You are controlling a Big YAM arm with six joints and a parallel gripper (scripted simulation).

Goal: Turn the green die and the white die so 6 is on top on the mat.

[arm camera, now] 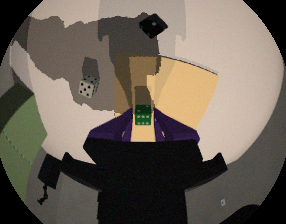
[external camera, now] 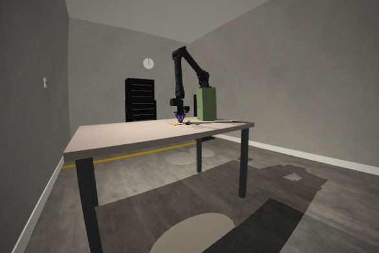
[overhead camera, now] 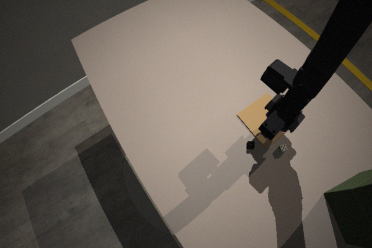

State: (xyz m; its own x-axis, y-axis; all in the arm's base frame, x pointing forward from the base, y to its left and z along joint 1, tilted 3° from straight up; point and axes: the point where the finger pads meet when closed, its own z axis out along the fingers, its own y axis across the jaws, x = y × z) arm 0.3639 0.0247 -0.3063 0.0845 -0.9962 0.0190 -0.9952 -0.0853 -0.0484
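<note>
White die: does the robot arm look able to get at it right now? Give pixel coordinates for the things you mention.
Probably yes, though the end effector (external camera: 180,121) (arm camera: 143,111) is around the green die (arm camera: 143,116) and would likely finish there first. The white die (overhead camera: 283,148) (arm camera: 87,86) stands apart, nothing over it.

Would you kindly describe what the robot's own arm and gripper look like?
The arm is matte black, with long rounded links and bulkier joints. The gripper has a dark, blocky body with projecting housings and purple fingers, which look like an open, strut-like frame in the exterior view. I can make out no lettering on either.
</note>
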